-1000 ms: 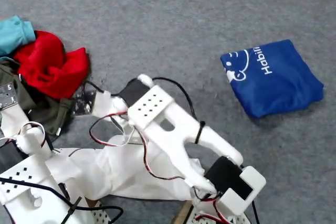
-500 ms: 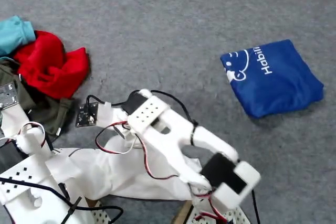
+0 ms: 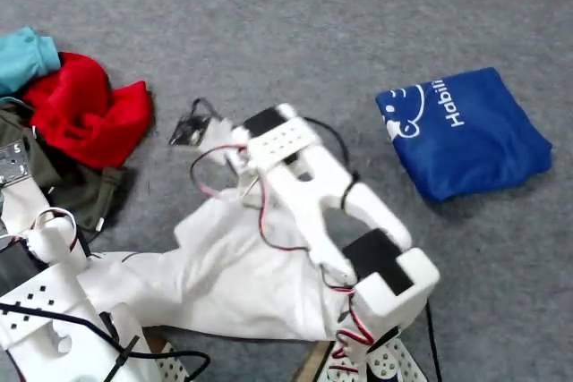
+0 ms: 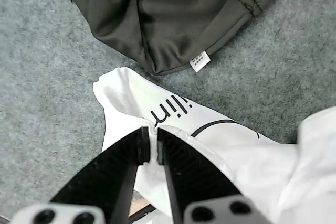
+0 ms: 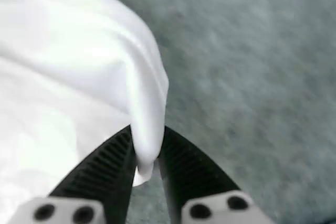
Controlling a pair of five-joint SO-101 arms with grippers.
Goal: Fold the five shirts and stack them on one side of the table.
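A: One shirt is in work now, the white shirt (image 3: pixel 233 275). What is different from a second ago?

B: The right arm goes farther in over the table (image 3: pixel 295 42), away from the near edge. The cloth follows it, so the shirt now reaches more toward the middle than before.

A: So the jaws hold?

B: Yes. The right gripper (image 5: pixel 148 150) pinches a fold of white cloth, with the jaws narrow. The left gripper (image 4: pixel 148 148) is also closed on the shirt's edge, just beside the dark shirt (image 4: pixel 168 19).

A: To me this looks like spreading before the fold.

B: I think so too. The blue shirt (image 3: pixel 461 131) lies folded at the right, and three others wait crumpled at the left.

A: And the room?

B: The grey middle and the far part are free. The white shirt lies at the front edge, so pulling inward seems safer. The red shirt (image 3: pixel 85 109) is near on the left.
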